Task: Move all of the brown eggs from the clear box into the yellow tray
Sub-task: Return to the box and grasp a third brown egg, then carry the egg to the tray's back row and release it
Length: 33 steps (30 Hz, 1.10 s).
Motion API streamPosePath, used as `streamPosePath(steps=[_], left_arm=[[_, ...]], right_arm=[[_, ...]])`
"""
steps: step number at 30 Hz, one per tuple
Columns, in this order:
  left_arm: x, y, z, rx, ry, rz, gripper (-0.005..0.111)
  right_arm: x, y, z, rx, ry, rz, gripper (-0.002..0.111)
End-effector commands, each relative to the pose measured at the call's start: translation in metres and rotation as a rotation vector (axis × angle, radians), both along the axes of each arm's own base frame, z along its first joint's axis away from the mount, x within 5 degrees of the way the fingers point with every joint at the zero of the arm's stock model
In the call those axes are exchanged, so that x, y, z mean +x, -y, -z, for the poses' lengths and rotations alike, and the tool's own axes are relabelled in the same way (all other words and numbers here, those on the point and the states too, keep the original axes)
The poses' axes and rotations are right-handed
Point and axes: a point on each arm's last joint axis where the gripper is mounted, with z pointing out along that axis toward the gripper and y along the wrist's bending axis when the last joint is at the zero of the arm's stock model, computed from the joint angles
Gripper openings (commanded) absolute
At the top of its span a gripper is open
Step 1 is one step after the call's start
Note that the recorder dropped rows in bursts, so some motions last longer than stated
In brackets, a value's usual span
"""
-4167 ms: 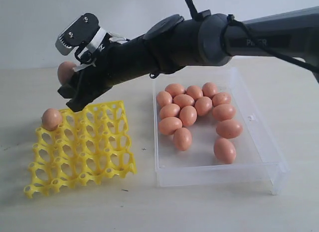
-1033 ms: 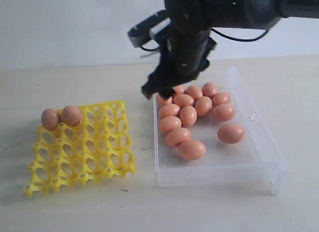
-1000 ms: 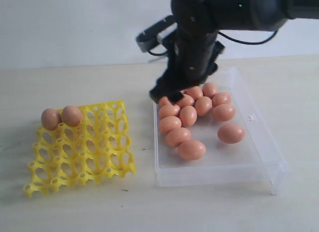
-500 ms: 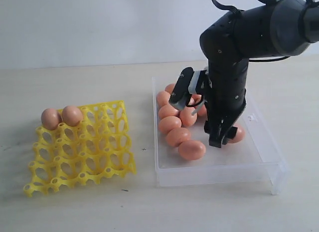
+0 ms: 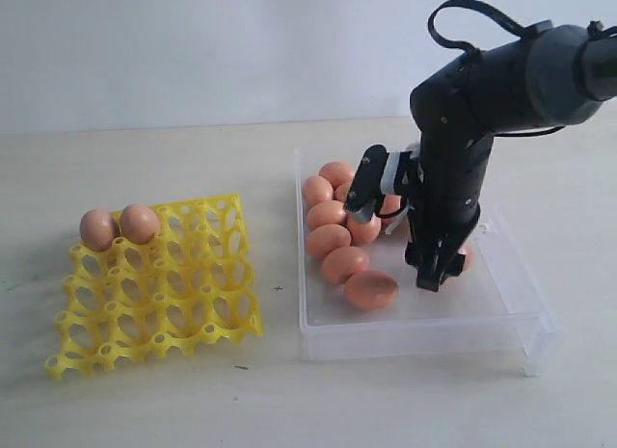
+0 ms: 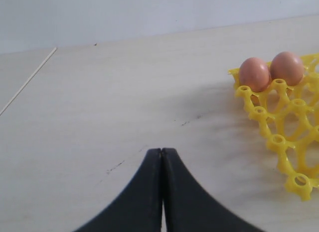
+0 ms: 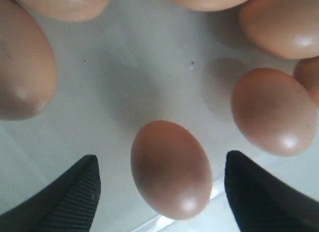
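A pale, faintly marked table (image 5: 145, 159) bears two things directly on its top: a yellow tray (image 5: 154, 345) lying flat on the left and, near it on the right without touching, a clear box (image 5: 415, 337).

A pale, wood-toned counter (image 5: 145, 400) is seen below a plain whitish wall (image 5: 193, 53). Soft, even light is cast, with faint shadows. A thin seam (image 6: 27, 82) and small dark marks (image 6: 191, 121) are shown on the surface.
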Motion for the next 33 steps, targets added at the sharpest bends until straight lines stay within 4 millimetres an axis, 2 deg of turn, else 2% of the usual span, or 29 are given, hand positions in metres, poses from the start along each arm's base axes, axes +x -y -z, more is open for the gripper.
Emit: streamPosePath(steps=[1, 3, 4, 5, 6, 7, 10, 15, 18, 22, 29, 33], left_arm=[[0.0, 0.0, -0.002, -0.002, 0.018, 0.006, 0.0], [0.0, 0.0, -0.002, -0.002, 0.018, 0.006, 0.0], [0.0, 0.0, -0.002, -0.002, 0.018, 0.006, 0.0], [0.0, 0.0, -0.002, -0.002, 0.018, 0.006, 0.0], [0.0, 0.0, -0.002, -0.002, 0.018, 0.006, 0.0], [0.0, 0.0, -0.002, -0.002, 0.018, 0.006, 0.0], [0.0, 0.0, -0.002, -0.002, 0.018, 0.006, 0.0], [0.0, 0.0, -0.002, -0.002, 0.018, 0.006, 0.0], [0.0, 0.0, -0.002, -0.002, 0.018, 0.006, 0.0], [0.0, 0.0, -0.002, -0.002, 0.018, 0.006, 0.0], [0.0, 0.0, -0.002, -0.002, 0.018, 0.006, 0.0], [0.0, 0.0, -0.002, -0.002, 0.018, 0.006, 0.0]], right_arm=[[0.002, 0.0, 0.019, -0.001, -0.036, 0.003, 0.068], [0.004, 0.004, 0.026, -0.01, -0.052, 0.011, 0.063], [0.003, 0.003, 0.027, 0.001, -0.054, 0.03, 0.052], [0.003, 0.002, 0.026, 0.013, -0.058, 0.04, 0.035], [0.003, 0.001, 0.022, 0.027, -0.047, 0.045, 0.011], [0.004, 0.0, 0.016, 0.045, -0.025, 0.057, 0.001], [0.011, -0.011, -0.016, 0.233, 0.125, 0.102, 0.0], [0.018, -0.042, -0.078, 0.7, 0.429, 0.225, 0.0], [0.019, -0.059, -0.095, 0.86, 0.558, 0.256, 0.0], [0.017, -0.085, -0.09, 0.935, 0.638, 0.221, 0.0], [0.012, -0.126, -0.054, 1.087, 0.638, 0.236, 0.0], [0.007, -0.149, -0.038, 1.272, 0.579, 0.166, 0.0]])
